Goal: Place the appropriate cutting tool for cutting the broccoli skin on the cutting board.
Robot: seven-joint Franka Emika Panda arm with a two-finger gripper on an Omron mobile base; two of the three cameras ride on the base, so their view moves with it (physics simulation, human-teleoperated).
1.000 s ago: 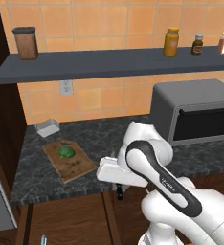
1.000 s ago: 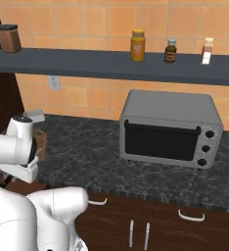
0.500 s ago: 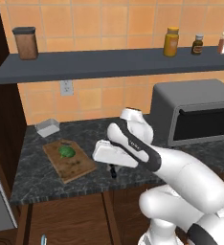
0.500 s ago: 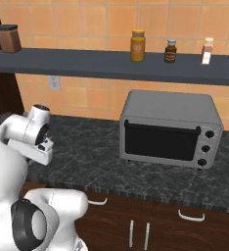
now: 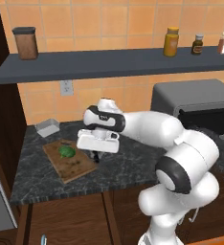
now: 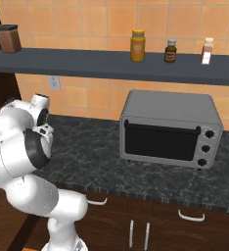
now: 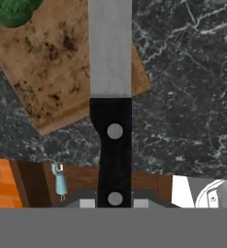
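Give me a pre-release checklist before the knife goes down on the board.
1. Knife held in the tool: ok; handle runs back between the tips.
2. Right item, black handle and silver blade: ok.
3. Blade over the board: ok, near its corner; handle hangs over the counter.
4. Broccoli clear of the blade: ok, off to one side.
5. Height above board: cannot tell.
6. Tray out of the way: ok.
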